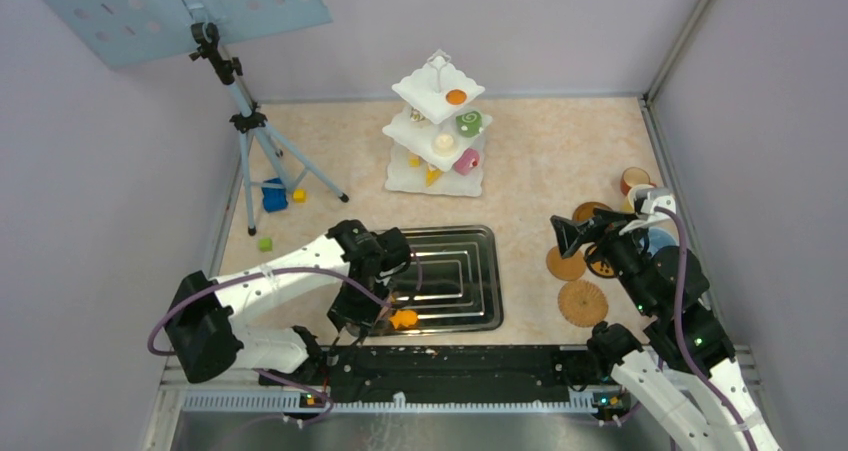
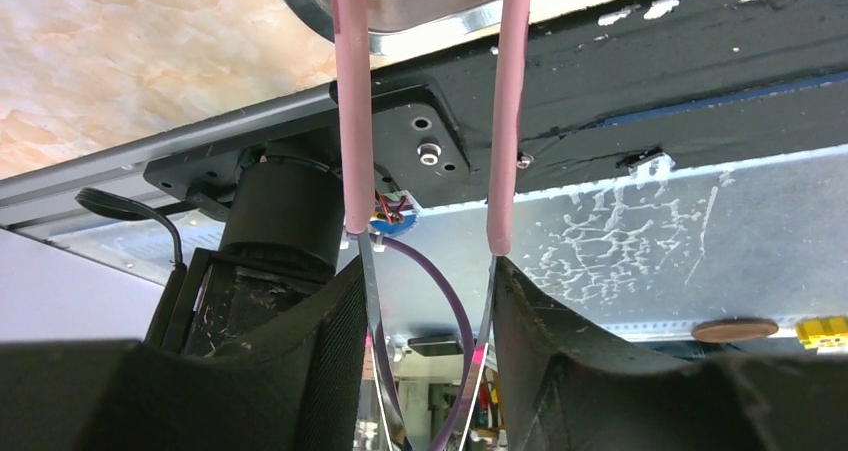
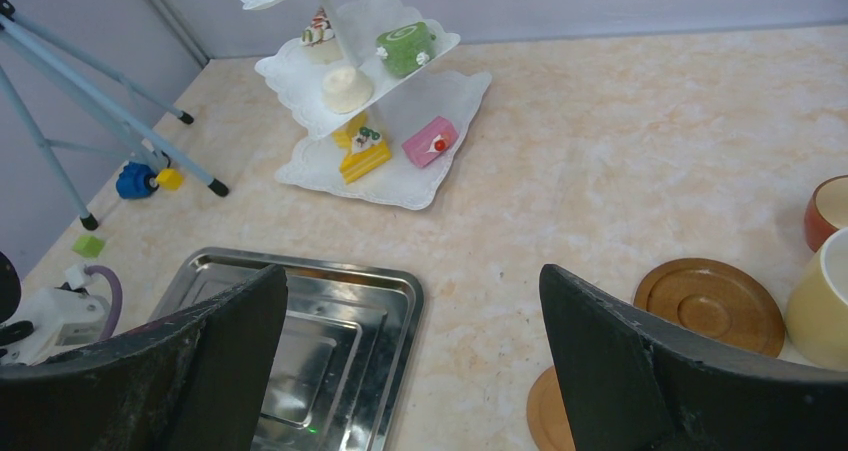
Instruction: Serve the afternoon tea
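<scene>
Left hand (image 2: 428, 271) clamped on pink tongs (image 2: 350, 101), tips over the near rim of the tray (image 1: 492, 281), orange pastry (image 1: 404, 319) there, my right hand (image 3: 410, 271) spread wide near coasters (image 3: 710, 306), open counter (image 3: 600, 141) ahead

Right gripper (image 3: 410, 279) hovers over a marble-patterned table (image 3: 620, 151), its two black fingers (image 3: 160, 371) spread wide with nothing between them. A steel tray (image 3: 330, 301) lies under the left finger. To the right, a round brown coaster (image 3: 712, 304) sits just beside a yellow mug (image 3: 826, 301), with a brown mug (image 3: 828, 209) behind. Farther back stands a white tiered stand (image 3: 455, 96). Its middle tier carries a green swirl pastry (image 3: 405, 48) and a cream pastry (image 3: 347, 88), while a pink pastry (image 3: 431, 141) and a yellow pastry (image 3: 364, 158) rest on the bottom tier. Tripod legs (image 3: 100, 96) and small toy blocks (image 3: 170, 178) fill the far left corner.
</scene>
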### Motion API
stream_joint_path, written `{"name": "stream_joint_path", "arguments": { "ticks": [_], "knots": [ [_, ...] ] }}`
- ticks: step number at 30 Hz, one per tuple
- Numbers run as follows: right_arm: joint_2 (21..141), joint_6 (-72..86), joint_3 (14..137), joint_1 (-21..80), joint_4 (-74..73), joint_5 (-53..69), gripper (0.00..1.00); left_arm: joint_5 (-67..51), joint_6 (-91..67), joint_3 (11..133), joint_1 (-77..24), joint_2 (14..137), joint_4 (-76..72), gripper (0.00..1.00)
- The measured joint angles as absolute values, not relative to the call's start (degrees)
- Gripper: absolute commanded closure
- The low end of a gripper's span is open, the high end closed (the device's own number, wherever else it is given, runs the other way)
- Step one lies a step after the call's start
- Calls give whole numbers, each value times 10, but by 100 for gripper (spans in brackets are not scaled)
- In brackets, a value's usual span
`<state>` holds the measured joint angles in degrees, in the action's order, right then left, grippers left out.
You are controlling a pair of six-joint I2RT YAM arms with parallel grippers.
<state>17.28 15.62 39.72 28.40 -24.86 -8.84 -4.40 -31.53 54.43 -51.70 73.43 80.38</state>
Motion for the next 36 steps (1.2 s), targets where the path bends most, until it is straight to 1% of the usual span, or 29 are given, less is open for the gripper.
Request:
{"name": "stream_joint_path", "arguments": {
  "ticks": [6,12,16,27,36],
  "knots": [
    [173,156,397,284,-249,-88,5,-27,-321,545,-522,737,801,63],
    [173,156,397,284,-249,-88,5,-14,-324,554,-522,737,799,67],
    [173,156,397,284,-249,-88,5,1,-325,575,-522,738,800,69],
    [174,156,397,284,-249,-89,5,62,-312,687,-522,763,791,70],
    [176,156,397,284,-249,-89,5,135,-289,790,-522,779,736,70]
  ]
}}
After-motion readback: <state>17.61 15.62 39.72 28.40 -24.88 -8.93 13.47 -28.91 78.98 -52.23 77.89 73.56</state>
